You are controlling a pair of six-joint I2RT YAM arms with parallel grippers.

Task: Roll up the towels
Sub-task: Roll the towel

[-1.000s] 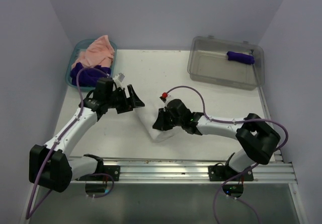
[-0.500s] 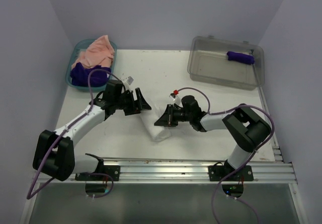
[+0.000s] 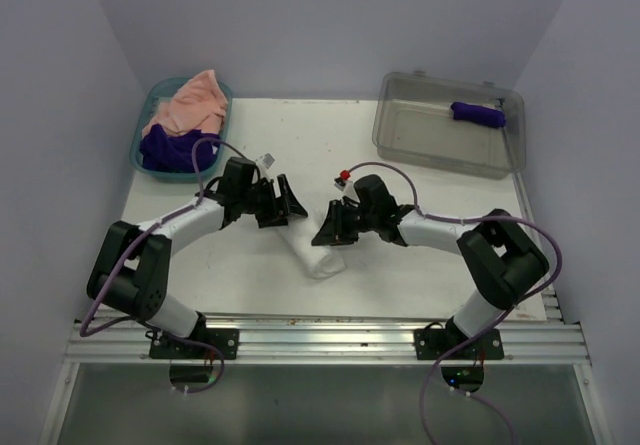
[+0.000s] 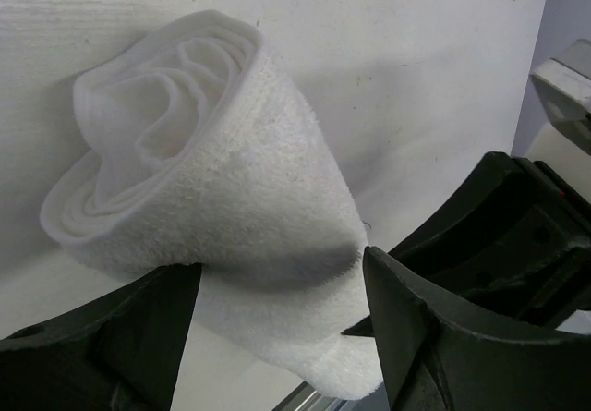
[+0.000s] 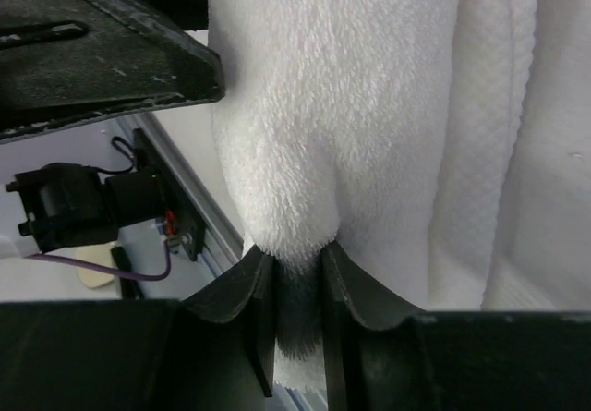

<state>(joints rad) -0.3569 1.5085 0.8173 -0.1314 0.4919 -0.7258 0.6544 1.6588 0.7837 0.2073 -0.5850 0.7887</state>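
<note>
A white towel [image 3: 318, 258], rolled into a loose tube, lies on the table between the two arms; its spiral end [image 4: 157, 125] faces the left wrist camera. My left gripper [image 3: 288, 205] stands open, its fingers [image 4: 434, 337] straddling the roll's far end. My right gripper [image 5: 297, 277] is shut on a pinch of the white towel's [image 5: 342, 106] outer layer and sits at the roll's upper right [image 3: 326, 231]. A peach-pink towel [image 3: 188, 102] and a dark purple towel [image 3: 168, 148] lie crumpled in the teal basket. A rolled purple towel [image 3: 478, 114] lies in the grey bin.
The teal basket [image 3: 139, 143] stands at the back left and the clear grey bin [image 3: 430, 135] at the back right. A metal rail [image 3: 330, 330] runs along the table's near edge, close to the roll. Purple cables loop above both wrists.
My left gripper has swung right towards the roll and its jaws have narrowed a little. My right gripper has shifted up the table with the towel still pinched.
</note>
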